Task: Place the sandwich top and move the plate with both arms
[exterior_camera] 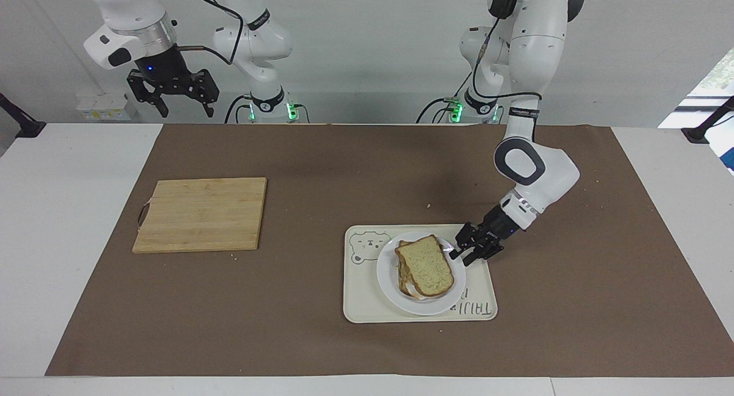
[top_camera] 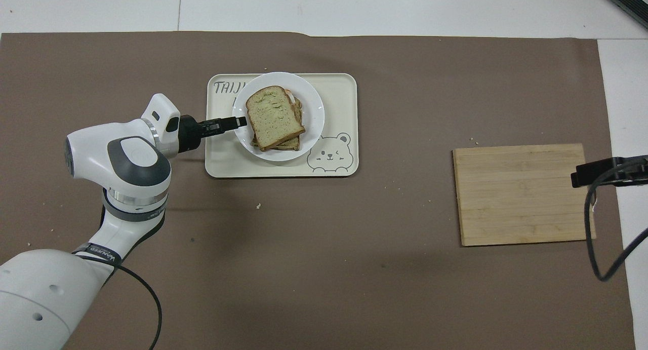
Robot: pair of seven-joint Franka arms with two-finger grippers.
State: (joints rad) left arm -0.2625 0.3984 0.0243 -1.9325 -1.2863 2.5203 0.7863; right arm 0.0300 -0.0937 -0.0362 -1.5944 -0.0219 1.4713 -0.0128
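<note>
The small white plate is over the cream bear tray, low, and I cannot tell if it rests on it. On the plate is a stacked sandwich with the pale speckled sandwich top as its uppermost slice. My left gripper is opening at the plate's rim at the side toward the left arm's end. In the overhead view the left gripper opens at the plate beside the sandwich top. My right gripper waits open and empty, high over the table's edge at the right arm's end.
A bamboo cutting board lies on the brown mat toward the right arm's end; it also shows in the overhead view. The bear tray lies farther from the robots than the board. Crumbs dot the mat.
</note>
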